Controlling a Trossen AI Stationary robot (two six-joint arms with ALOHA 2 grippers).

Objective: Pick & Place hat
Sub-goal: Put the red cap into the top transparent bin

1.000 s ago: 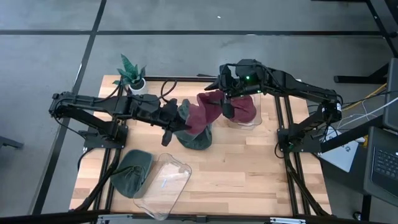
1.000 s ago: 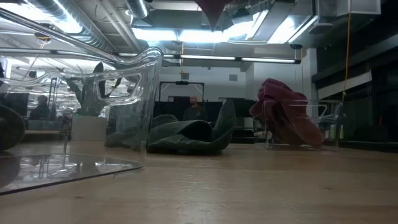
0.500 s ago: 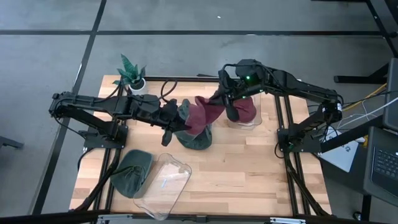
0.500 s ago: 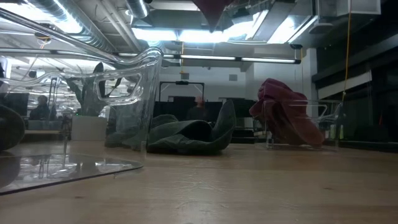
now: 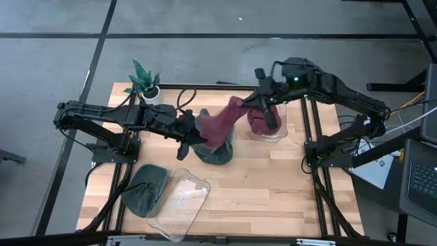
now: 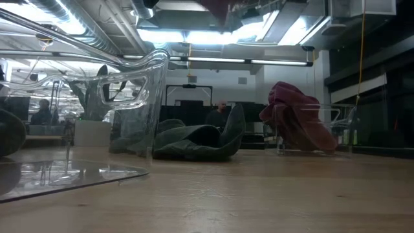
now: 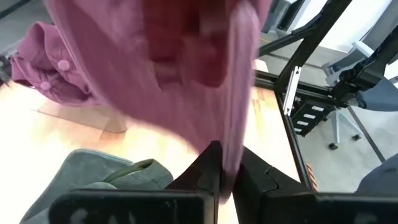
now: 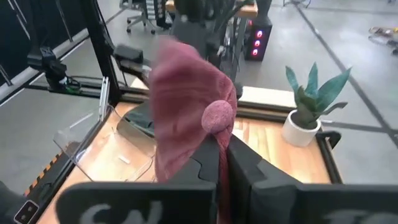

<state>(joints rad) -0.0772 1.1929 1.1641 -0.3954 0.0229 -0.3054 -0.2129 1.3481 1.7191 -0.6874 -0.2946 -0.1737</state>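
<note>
Wooden table (image 5: 273, 184) carries two clear bins: the near-left bin (image 5: 179, 203) stands upright with a green hat inside it, the far-right bin (image 5: 273, 126) already holds a maroon hat (image 5: 258, 121). Both arms meet over the table's middle. Between them hangs a second maroon hat, the held hat (image 5: 220, 126), stretched in the air from one gripper to the other above a green hat (image 5: 217, 154) lying mid-table. Left gripper (image 5: 193, 131) is clamped on the hat's lower edge; the left wrist view shows fabric pinched between closed fingers (image 7: 208, 167). Right gripper (image 5: 263, 104) is closed on the other end by the pompom (image 8: 217, 116), close beside the far-right bin. The other green hat (image 5: 145, 190) sits at the near-left corner, in the upright bin. A potted plant (image 5: 145, 80) stands at the far-left corner, clear of the work. Progress, as a judgement: one maroon hat and one green hat placed, one maroon hat mid-handover or mid-carry, and it looks headed for the far-right bin. Left has to release before right can carry it over. One green hat is still out on the table, and the near-left bin likely takes it. Roughly half done.
</note>
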